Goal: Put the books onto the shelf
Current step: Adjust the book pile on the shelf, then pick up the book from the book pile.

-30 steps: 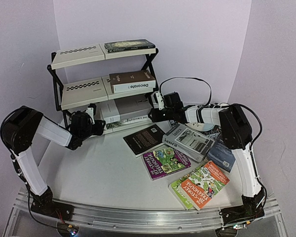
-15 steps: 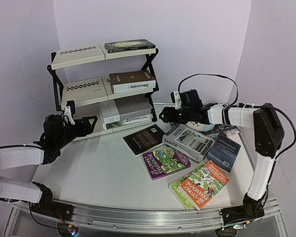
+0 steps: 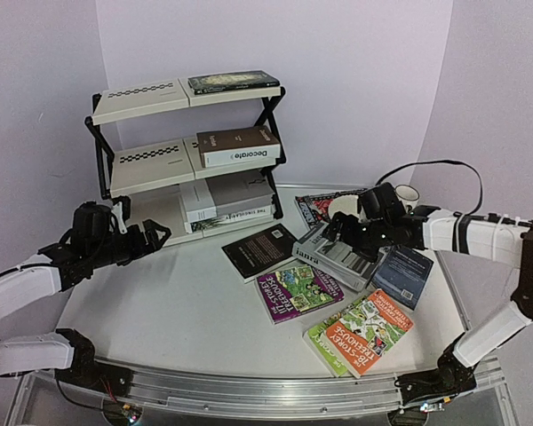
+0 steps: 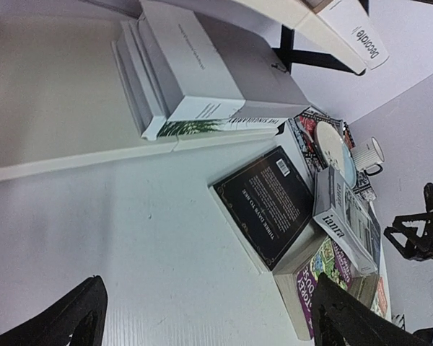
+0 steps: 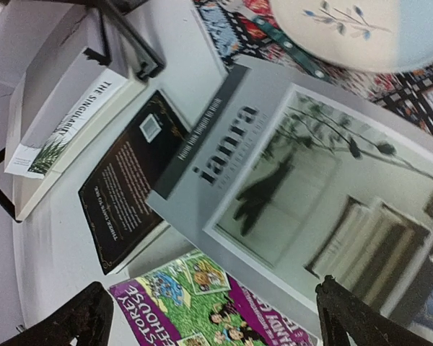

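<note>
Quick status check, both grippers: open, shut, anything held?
Left gripper: open, holding nothing.
Right gripper: open, holding nothing, poised over the thick grey "laura" book.

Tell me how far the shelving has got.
Done: dark book on the shelf's top tier, Decorate mid, grey stack bottom. In hand: nothing; left fingers and right fingers open. Left on the table: black book, laura, blue book, purple paperback, orange paperback.
</note>
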Robot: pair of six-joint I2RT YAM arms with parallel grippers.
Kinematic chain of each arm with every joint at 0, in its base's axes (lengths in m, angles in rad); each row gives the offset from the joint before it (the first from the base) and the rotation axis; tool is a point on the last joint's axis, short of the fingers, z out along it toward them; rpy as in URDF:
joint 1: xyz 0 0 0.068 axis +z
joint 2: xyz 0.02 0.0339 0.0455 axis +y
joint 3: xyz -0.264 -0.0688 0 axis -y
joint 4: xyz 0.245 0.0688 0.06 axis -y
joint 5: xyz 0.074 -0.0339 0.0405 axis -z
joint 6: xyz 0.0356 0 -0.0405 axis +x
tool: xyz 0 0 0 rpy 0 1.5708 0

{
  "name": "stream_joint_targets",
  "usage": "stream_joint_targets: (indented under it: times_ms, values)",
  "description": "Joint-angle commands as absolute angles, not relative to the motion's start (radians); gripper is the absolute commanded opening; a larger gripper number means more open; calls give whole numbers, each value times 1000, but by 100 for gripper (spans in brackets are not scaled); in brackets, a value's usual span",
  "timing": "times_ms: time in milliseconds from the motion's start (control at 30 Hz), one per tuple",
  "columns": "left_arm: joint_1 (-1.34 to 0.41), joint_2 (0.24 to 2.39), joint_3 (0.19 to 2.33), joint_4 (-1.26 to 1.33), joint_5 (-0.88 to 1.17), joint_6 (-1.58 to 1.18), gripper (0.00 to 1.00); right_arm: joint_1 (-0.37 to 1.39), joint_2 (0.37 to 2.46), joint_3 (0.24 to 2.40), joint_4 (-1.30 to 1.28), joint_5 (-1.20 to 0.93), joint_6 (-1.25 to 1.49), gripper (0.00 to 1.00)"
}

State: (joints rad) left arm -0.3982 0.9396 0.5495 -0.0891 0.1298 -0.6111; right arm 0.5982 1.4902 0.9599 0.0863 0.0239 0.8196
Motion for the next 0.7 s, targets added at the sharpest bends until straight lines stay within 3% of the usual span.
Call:
stream_joint_targets:
  times_ms: [0, 267, 667]
  values:
    - [-394, 885, 565, -193, 157, -703, 100, 590, 1357, 861, 27, 124, 1050, 98]
    - [-394, 827, 527, -195, 193, -728, 100, 535, 1173, 656, 26, 168, 1242, 98]
    - [-394, 834, 526, -198, 222, -741, 100, 336, 1341, 667, 96, -238, 1221, 98]
